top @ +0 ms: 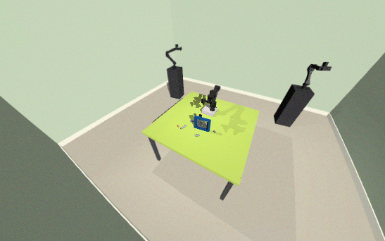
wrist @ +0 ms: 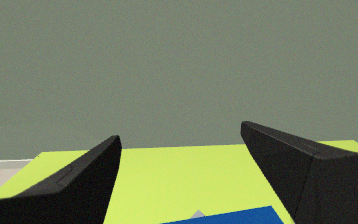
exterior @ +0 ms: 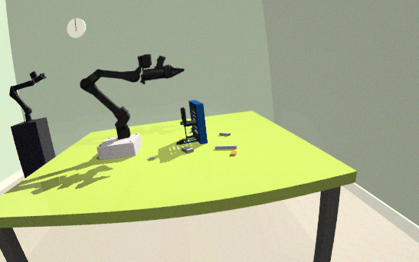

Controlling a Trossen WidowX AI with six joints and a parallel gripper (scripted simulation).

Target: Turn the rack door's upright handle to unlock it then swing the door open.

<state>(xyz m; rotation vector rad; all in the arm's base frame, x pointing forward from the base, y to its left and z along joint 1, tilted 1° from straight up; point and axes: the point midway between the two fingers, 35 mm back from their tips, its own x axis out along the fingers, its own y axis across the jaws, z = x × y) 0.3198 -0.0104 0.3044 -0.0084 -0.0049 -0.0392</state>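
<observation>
Your gripper (exterior: 183, 70) (wrist: 182, 134) is opening its fingers very wide with nothing between them, and it is floating above the table (top: 175, 137) (exterior: 129, 199) (wrist: 180, 175), higher than the blue frame (top: 207, 130) (exterior: 203, 126) (wrist: 245, 215) in the outside view. In that view, the frame with the black handle (exterior: 183, 116) is standing up to the right of your arm's white base (top: 207, 112) (exterior: 118, 150), apart from it and well inside the table's edges. Small gray blocks (exterior: 226, 147) and an orange bit (top: 178, 125) (exterior: 234, 153) are lying near its foot, while you are having open air around the fingertips.
</observation>
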